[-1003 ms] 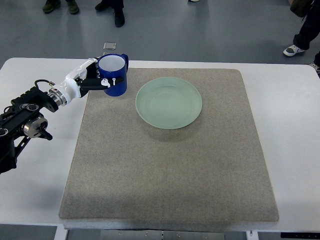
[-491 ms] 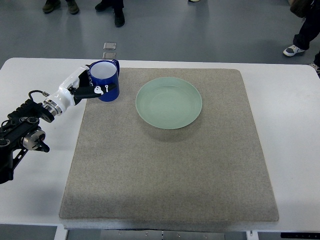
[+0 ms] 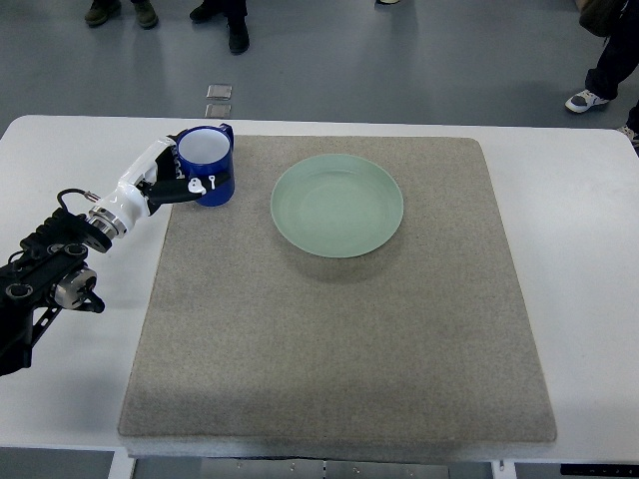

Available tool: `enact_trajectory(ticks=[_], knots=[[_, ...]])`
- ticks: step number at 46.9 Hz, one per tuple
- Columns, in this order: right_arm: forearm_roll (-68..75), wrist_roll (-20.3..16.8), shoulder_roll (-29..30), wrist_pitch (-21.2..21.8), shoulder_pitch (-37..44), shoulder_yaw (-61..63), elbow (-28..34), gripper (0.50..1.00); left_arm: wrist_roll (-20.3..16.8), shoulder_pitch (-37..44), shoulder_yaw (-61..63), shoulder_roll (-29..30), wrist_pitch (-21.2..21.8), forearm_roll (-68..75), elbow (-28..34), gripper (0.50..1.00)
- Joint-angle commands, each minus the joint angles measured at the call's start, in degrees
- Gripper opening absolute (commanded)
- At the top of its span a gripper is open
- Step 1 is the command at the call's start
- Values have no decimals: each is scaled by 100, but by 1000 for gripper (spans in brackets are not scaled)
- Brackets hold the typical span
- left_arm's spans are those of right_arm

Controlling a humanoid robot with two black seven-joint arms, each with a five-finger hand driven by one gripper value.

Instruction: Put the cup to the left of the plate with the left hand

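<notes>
Your left hand point(image 3: 170, 184) has its black fingers clamped around the blue, white-lined cup point(image 3: 207, 166) — upright at the grey felt mat's point(image 3: 339, 349) far-left corner, left of the round pale-green plate point(image 3: 337, 205) and apart from it. Whether the cup's base touches the mat is unclear — the fingers hide its near side.

You've got a white table point(image 3: 579, 299) filling most of the view, rounded far corners, with a grey felt mat point(image 3: 339, 339) laid over its middle. Behind it is a grey floor point(image 3: 399, 60), smooth, evenly lit, with two small metal floor plates point(image 3: 219, 92). People's shoes point(image 3: 238, 35) stand along the top edge, one sneaker point(image 3: 586, 100) at far right.
</notes>
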Motion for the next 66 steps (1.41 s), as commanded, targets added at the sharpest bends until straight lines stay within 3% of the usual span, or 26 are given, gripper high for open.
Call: enact_trajectory(ticks=[1, 14, 25, 27, 32, 35, 57, 66], knots=[[-8, 0, 0, 0, 0, 0, 2, 932, 0, -1, 28, -55, 41, -6, 0, 709], [1, 0, 0, 0, 0, 0, 2, 932, 0, 7, 37, -117, 269, -32, 0, 808], [1, 0, 0, 0, 0, 0, -7, 932, 0, 7, 37, -152, 287, -94, 0, 855], [1, 0, 0, 0, 0, 0, 1, 932, 0, 7, 37, -161, 296, -103, 0, 885], [1, 0, 0, 0, 0, 0, 2, 932, 0, 7, 29, -161, 296, -103, 0, 893], [-8, 0, 0, 0, 0, 0, 2, 932, 0, 7, 28, -161, 296, -111, 0, 934], [1, 0, 0, 0, 0, 0, 2, 932, 0, 7, -77, -161, 296, -129, -53, 960], [1, 0, 0, 0, 0, 0, 2, 932, -18, 16, -621, -134, 243, -348, -70, 996]])
